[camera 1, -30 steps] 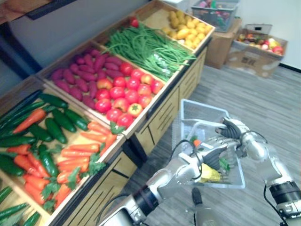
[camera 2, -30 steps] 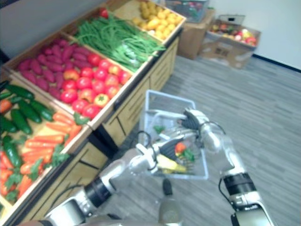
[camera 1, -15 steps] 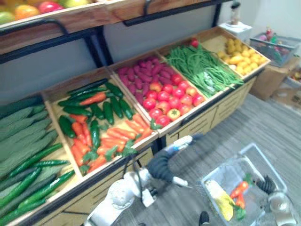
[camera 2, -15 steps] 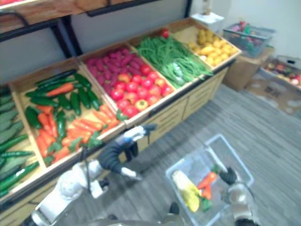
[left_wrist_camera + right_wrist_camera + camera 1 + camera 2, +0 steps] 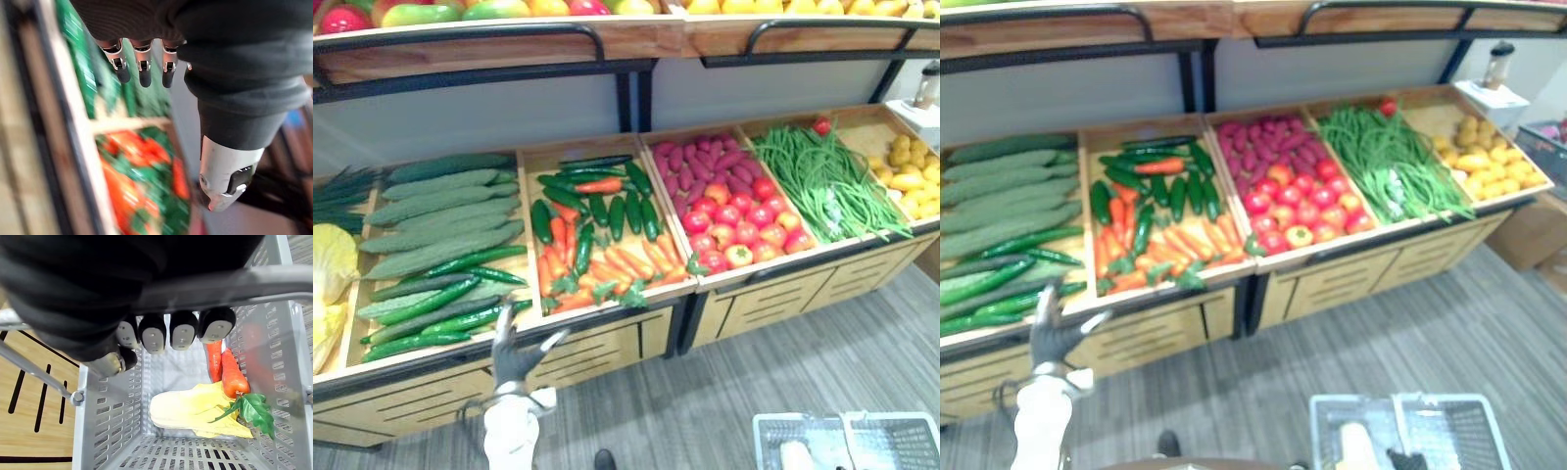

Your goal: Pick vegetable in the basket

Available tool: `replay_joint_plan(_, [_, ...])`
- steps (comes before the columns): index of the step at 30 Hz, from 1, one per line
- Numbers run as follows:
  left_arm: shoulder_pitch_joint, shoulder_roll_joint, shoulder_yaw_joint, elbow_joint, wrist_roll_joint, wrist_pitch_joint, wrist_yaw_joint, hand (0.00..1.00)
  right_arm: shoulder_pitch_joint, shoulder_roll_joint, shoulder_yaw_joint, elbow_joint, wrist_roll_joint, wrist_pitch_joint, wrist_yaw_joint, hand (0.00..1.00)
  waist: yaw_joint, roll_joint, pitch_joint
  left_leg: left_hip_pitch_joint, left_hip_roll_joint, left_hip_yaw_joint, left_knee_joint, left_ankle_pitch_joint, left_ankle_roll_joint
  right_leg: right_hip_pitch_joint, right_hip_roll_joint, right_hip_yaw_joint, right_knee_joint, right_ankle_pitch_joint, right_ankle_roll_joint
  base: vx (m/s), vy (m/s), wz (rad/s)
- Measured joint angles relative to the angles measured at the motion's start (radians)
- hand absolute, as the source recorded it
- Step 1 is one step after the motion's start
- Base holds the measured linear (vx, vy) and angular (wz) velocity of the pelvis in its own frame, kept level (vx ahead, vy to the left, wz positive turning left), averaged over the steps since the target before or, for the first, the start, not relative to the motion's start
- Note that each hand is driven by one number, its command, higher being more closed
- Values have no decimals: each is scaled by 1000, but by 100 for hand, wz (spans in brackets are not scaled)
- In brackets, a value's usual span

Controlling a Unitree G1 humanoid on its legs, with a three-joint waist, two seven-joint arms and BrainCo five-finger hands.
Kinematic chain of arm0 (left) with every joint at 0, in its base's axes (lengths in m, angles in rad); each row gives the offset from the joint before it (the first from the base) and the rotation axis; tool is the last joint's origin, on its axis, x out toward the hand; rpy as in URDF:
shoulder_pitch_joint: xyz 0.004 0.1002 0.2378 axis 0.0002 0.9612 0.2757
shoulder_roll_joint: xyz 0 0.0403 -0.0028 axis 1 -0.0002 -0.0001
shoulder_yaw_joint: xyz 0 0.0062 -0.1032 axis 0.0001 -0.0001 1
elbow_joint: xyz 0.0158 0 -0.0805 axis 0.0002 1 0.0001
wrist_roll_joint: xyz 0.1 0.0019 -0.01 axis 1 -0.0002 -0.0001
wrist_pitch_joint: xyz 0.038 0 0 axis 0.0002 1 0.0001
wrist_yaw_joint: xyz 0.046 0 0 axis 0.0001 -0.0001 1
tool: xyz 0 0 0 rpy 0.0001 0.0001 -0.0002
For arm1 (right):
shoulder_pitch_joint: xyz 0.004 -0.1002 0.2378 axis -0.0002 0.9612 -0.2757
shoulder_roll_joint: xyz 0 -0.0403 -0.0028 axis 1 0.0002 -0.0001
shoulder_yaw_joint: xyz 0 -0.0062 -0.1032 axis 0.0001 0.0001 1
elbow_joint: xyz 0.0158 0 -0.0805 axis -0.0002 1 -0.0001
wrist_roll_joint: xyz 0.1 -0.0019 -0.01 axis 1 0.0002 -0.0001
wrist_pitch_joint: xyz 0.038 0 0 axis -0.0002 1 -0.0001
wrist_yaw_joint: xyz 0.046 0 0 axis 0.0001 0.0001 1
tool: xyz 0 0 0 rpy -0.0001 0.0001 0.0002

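My left hand [image 5: 514, 354] is raised in front of the shelf's front edge, below the long green cucumbers [image 5: 440, 294]. It is open, its fingers [image 5: 143, 68] straight and spread with nothing in them. My right hand [image 5: 161, 335] is curled round the grey handle [image 5: 220, 284] of the grey plastic basket [image 5: 832, 419], which hangs low at the right. Inside the basket lie a pale yellow vegetable [image 5: 195, 409] and two carrots [image 5: 230, 372] with green leaves. The carrot bin [image 5: 607, 269] sits to the right of and beyond my left hand.
The sloped wooden shelf holds bins of ridged green gourds [image 5: 440, 206], dark cucumbers [image 5: 597, 208], purple sweet potatoes [image 5: 705, 162], tomatoes [image 5: 744, 220], green beans [image 5: 822, 181] and yellow produce [image 5: 911, 166]. An upper shelf [image 5: 607, 39] with fruit overhangs. Grey floor lies before the shelf.
The camera has swung up towards the shelf. My left hand has left the basket and now stands raised and open before the shelf. The right hand still holds the basket's handle.
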Motion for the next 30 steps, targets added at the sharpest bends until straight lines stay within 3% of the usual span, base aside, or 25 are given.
replay_joint_plan(2, [-8, 1, 74, 169, 50, 35, 75, 0, 9, 24, -3, 0, 17, 0, -16, 100, 0, -4, -2, -3, -3, -18, 0, 0, 1, 10, 0, -15, -1, -4, 1, 17, 5, 21])
replay_joint_plan(6, [-6, 3, 132, 396, 89, 75, 131, 0, 12, 67, -8, 0, 44, 0, -18, 100, 0, -8, -6, -3, -6, -20, 0, 0, 0, 12, -2, -17, -3, -6, -1, 25, 5, 3])
replay_joint_plan(10, [4, 9, 96, 621, 230, 86, 154, 0, 12, 104, -7, 1, 58, -4, -29, 100, -3, -7, -6, 0, -13, -19, 0, -4, -3, 13, -8, -15, -5, -7, 0, 18, 5, 0])
replay_joint_plan(14, [7, 19, 111, 810, 258, 114, 118, 0, 8, 100, -8, 14, 62, -14, -42, 100, -4, -4, -6, 23, -15, 12, 0, -18, -6, 14, -11, 18, -5, -8, -1, 38, 11, -19])
replay_joint_plan(17, [7, 19, 119, 863, 197, 151, 44, 0, -5, 95, -8, 40, 62, -23, -40, 100, -8, -2, -5, 43, -13, 41, 0, -27, -8, 10, -11, 50, -4, -8, -1, 38, -2, -31])
replay_joint_plan(23, [-22, 9, 56, 862, 36, 140, 14, 0, 3, 102, 5, 41, 88, -23, -21, 100, -31, 8, -3, 51, -15, 54, 0, -32, -10, 10, -13, 63, -4, -8, -1, 14, -2, -8])
replay_joint_plan(30, [-35, 41, -51, 863, 37, 123, -24, 0, 5, 117, 9, 78, 96, -21, -6, 100, -32, 3, 7, 81, -14, 83, -1, -41, -16, 14, -14, 95, -3, -8, -2, 4, -2, -12])
